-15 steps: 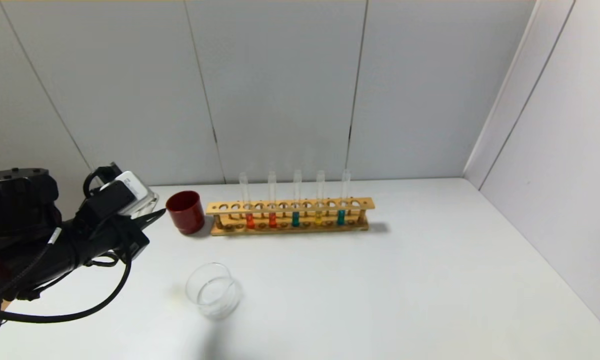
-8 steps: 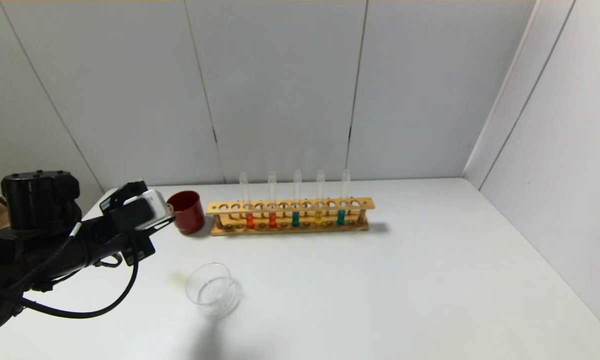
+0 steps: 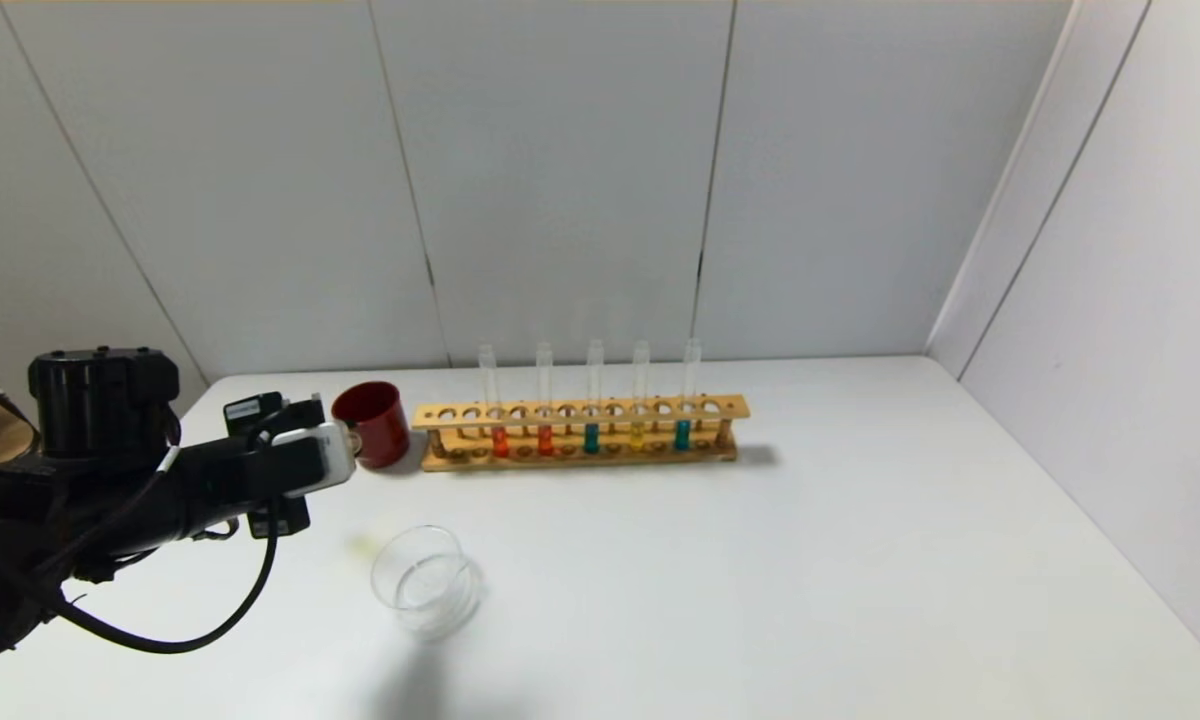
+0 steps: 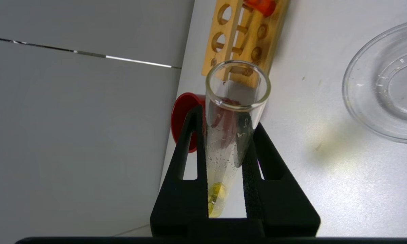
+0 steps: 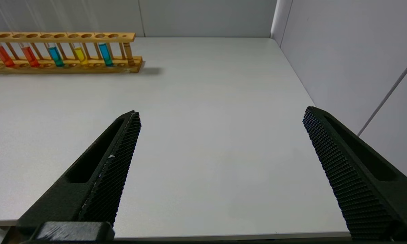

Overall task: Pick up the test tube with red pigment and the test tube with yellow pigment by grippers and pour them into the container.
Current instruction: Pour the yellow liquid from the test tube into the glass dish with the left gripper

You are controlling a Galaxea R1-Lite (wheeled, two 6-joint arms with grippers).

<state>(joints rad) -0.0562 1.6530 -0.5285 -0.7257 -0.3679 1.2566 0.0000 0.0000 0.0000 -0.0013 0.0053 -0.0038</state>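
My left gripper [image 3: 348, 447] is shut on the test tube with yellow pigment [image 4: 235, 101], which lies roughly level with its open mouth towards the dark red cup [image 3: 372, 424]. A little yellow liquid [image 4: 216, 200] sits at its round bottom, deep between the fingers [image 4: 186, 159]. The container [image 3: 426, 581], a low clear glass dish, stands on the table in front of and to the right of that gripper. Two test tubes with red pigment [image 3: 500, 441] [image 3: 545, 440] stand in the wooden rack [image 3: 580, 412]. My right gripper [image 5: 222, 112] hangs open over bare table, off to the right.
The rack also holds two teal tubes [image 3: 591, 438] [image 3: 682, 435] and another yellow tube [image 3: 637, 437]. A faint yellow smear [image 3: 363, 545] marks the white table [image 3: 860, 560] beside the container. Grey walls close in the back and right.
The left arm has come down a little. Its wrist has dropped from tilted up to level, bringing the held tube close beside the red cup.
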